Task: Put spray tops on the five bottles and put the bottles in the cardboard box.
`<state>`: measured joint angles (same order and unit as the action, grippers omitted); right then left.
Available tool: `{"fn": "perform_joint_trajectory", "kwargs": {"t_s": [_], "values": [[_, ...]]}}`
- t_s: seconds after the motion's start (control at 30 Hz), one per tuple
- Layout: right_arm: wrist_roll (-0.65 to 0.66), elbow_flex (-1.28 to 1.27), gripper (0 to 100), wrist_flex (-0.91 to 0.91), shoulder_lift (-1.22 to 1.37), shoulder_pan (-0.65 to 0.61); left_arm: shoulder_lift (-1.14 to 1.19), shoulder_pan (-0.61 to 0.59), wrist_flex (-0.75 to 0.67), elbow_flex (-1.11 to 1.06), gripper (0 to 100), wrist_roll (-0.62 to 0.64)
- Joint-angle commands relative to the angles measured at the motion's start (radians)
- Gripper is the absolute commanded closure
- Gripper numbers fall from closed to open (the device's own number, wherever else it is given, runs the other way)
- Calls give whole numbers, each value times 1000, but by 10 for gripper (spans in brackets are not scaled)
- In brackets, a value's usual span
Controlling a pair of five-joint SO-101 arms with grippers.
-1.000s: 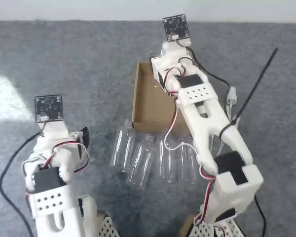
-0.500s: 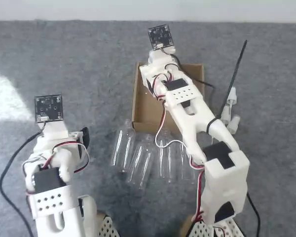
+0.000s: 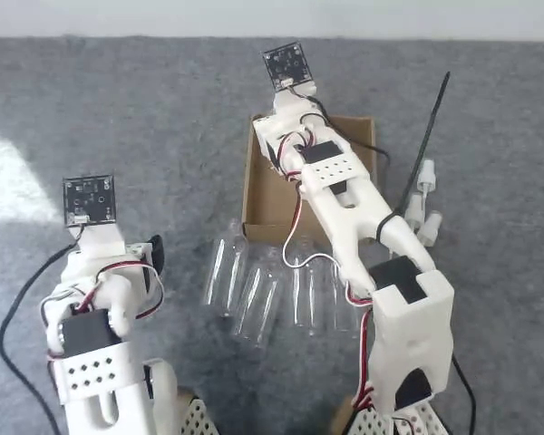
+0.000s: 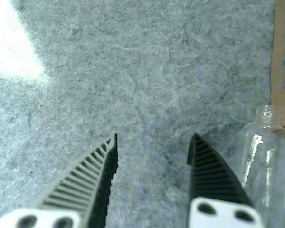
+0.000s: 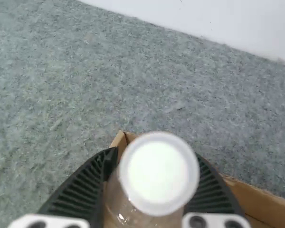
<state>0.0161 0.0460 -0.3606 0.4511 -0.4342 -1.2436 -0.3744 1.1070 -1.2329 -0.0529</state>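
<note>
Right gripper (image 5: 156,159): fingers opening around a clear bottle (image 5: 157,176) over the cardboard box (image 3: 252,190), far left corner.
Left gripper (image 4: 153,145): fingers wide above the carpet (image 4: 133,71).
Other bottles (image 3: 254,292): lying just near of the box.
Spray tops (image 3: 424,195): right of the box.

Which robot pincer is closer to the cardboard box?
Right. The right pincer hangs over the box, releasing a bottle. The left pincer is open over the carpet, away from the box.

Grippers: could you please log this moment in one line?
right gripper: opening around bottle over cardboard box | left gripper: open above carpet | spray tops: beside cardboard box
</note>
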Motion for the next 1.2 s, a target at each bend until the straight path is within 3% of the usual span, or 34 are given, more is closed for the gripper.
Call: {"fn": "perform_joint_trajectory", "kwargs": {"t_s": [0.0, 0.43, 0.77, 1.17], "values": [[20, 46, 864, 16, -7, -5, -18, 0, -29, 8, 776, -6], [21, 46, 863, 18, -15, -16, -15, 2, -29, 8, 776, -6], [21, 46, 653, 18, -16, -16, -12, 3, -29, 8, 776, -6], [84, 112, 651, -53, -35, -16, -12, 3, -29, 8, 776, -6]]}}
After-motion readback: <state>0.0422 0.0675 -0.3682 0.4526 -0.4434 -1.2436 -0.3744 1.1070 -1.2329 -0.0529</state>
